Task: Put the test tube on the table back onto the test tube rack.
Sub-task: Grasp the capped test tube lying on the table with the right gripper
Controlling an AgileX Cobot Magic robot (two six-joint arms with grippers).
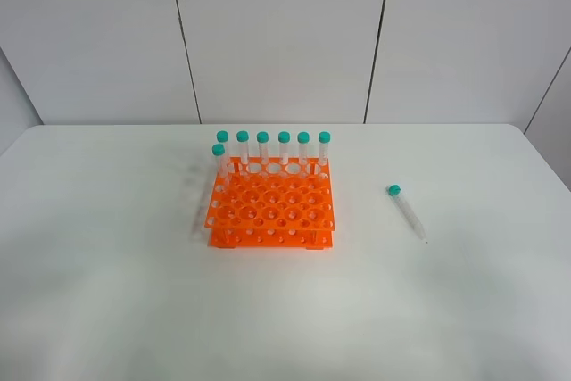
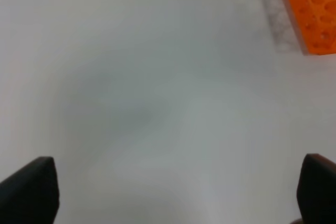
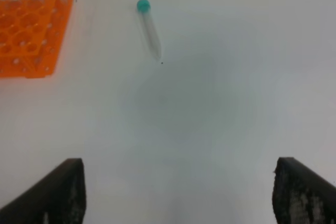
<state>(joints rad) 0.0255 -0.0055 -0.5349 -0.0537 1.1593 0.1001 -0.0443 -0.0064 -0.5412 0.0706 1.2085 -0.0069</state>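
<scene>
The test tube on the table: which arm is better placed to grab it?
Probably the right. The test tube lies right of the test tube rack, and the right wrist view shows it ahead of that arm's open fingers.

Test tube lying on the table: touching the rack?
Apart. The exterior high view shows the test tube lying right of the test tube rack, with a wide strip of bare table between them.

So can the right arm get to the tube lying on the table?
Probably yes. The tube lies on bare table, apart from the rack, and the open right gripper faces it with nothing between.
</scene>
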